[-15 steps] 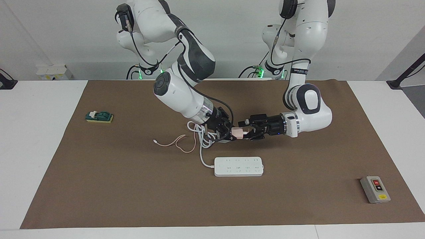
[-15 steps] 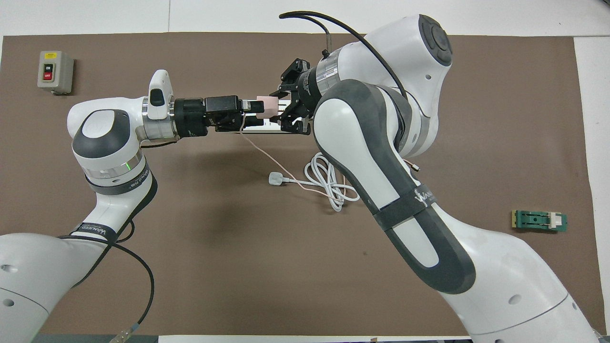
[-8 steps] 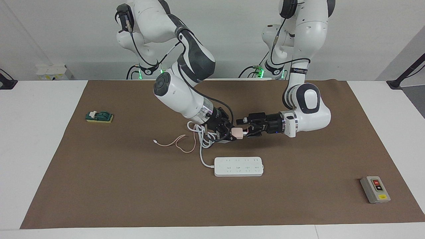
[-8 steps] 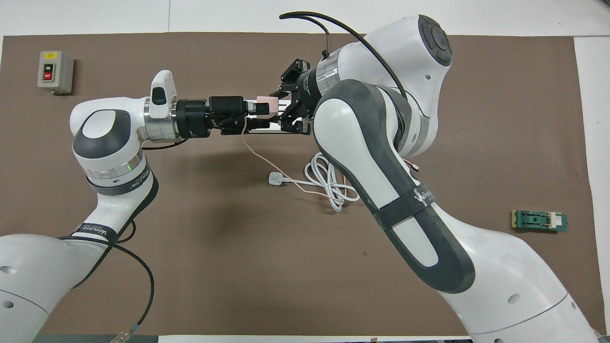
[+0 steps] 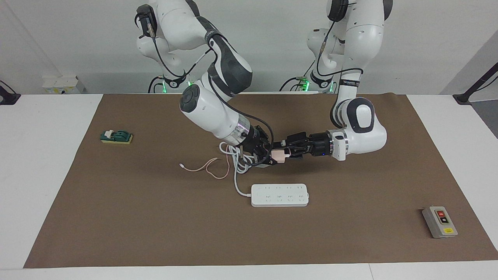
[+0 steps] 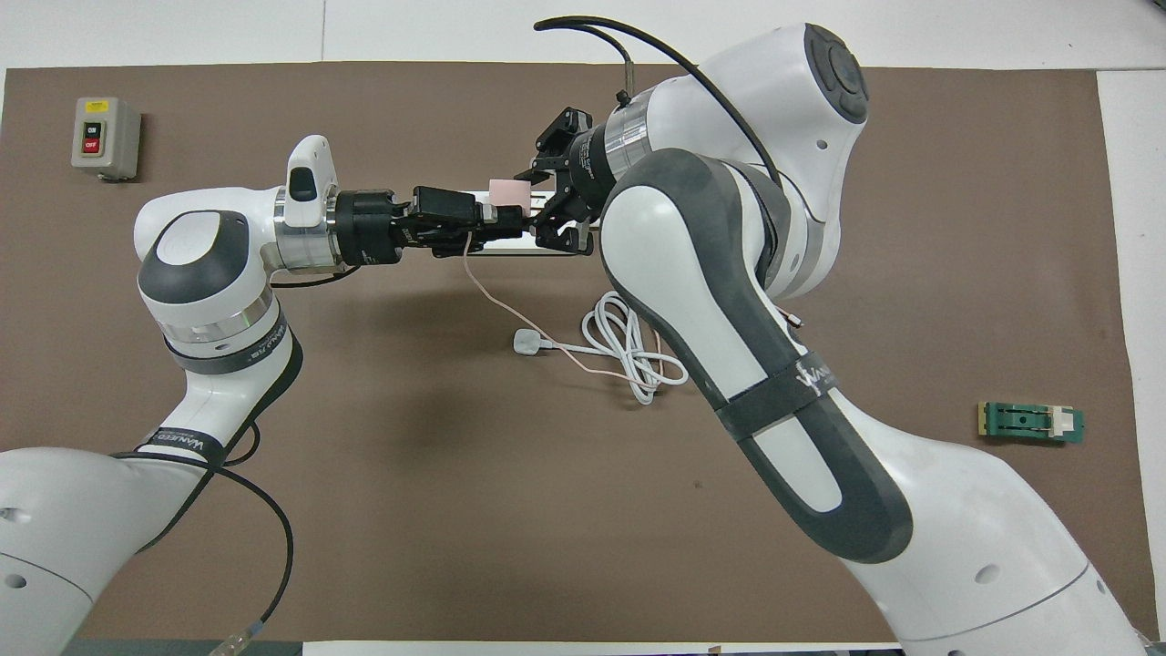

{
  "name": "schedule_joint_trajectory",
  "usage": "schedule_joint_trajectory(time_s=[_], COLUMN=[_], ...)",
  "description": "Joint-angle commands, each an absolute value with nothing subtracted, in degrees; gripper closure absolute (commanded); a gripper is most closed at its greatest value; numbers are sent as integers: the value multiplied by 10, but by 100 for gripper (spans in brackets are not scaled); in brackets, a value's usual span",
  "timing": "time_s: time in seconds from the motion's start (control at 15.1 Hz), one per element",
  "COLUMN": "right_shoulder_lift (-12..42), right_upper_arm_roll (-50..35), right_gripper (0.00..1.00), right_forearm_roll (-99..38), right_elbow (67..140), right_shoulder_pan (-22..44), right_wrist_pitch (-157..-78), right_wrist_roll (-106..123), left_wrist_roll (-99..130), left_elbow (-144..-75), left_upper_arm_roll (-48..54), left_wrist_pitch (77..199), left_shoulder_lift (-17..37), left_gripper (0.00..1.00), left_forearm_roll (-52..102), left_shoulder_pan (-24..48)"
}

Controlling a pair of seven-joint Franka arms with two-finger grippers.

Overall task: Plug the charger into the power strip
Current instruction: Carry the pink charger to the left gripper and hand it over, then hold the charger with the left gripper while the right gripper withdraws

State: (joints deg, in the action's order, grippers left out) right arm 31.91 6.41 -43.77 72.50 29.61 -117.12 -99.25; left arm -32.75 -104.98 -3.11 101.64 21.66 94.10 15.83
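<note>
- Facing view: our left tool (image 5: pixel 286 151) has just clamped onto the charger (image 5: pixel 278 155), which our right tool (image 5: pixel 268 156) grips too, in the air over the mat; the handover is under way. The strip (image 5: pixel 279 195) lies on the surface, sockets empty.
- Overhead view: both tools pinch the charger (image 6: pixel 509 193) above the strip. No containers here.

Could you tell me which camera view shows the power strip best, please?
The facing view: the power strip lies fully uncovered on the brown mat, with both socket rows and its white cord visible. In the overhead view only a thin white sliver of it shows beneath the two claws and the charger.
</note>
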Motion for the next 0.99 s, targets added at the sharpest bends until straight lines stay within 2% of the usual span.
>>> schedule_joint_trajectory(time_s=[0.0, 0.13, 0.2, 0.46, 0.73, 0.92], right_shoulder_lift=[326, 325, 325, 323, 302, 276], right_upper_arm_roll=[63, 63, 64, 70, 71, 74], right_gripper=[100, 100, 1, 0, 0, 0], right_forearm_roll=[-444, -445, -442, -442, -419, -395], right_elbow=[718, 718, 718, 718, 718, 717], right_shoulder_pan=[294, 294, 294, 288, 242, 185], right_wrist_pitch=[-1167, -1168, -1171, -1165, -1131, -1079], right_wrist_roll=[-1004, -1006, -1009, -1009, -1005, -984], left_wrist_roll=[-323, -321, -321, -319, -327, -349], left_elbow=[-1054, -1054, -1052, -1030, -1013, -991], left_upper_arm_roll=[-36, -36, -38, -38, -39, -39], left_wrist_pitch=[1015, 1012, 1010, 1007, 995, 1001], left_shoulder_lift=[205, 205, 205, 205, 203, 207], left_gripper=[96, 98, 97, 96, 89, 90], left_forearm_roll=[947, 947, 944, 894, 794, 718], left_shoulder_pan=[156, 155, 154, 135, 109, 102])
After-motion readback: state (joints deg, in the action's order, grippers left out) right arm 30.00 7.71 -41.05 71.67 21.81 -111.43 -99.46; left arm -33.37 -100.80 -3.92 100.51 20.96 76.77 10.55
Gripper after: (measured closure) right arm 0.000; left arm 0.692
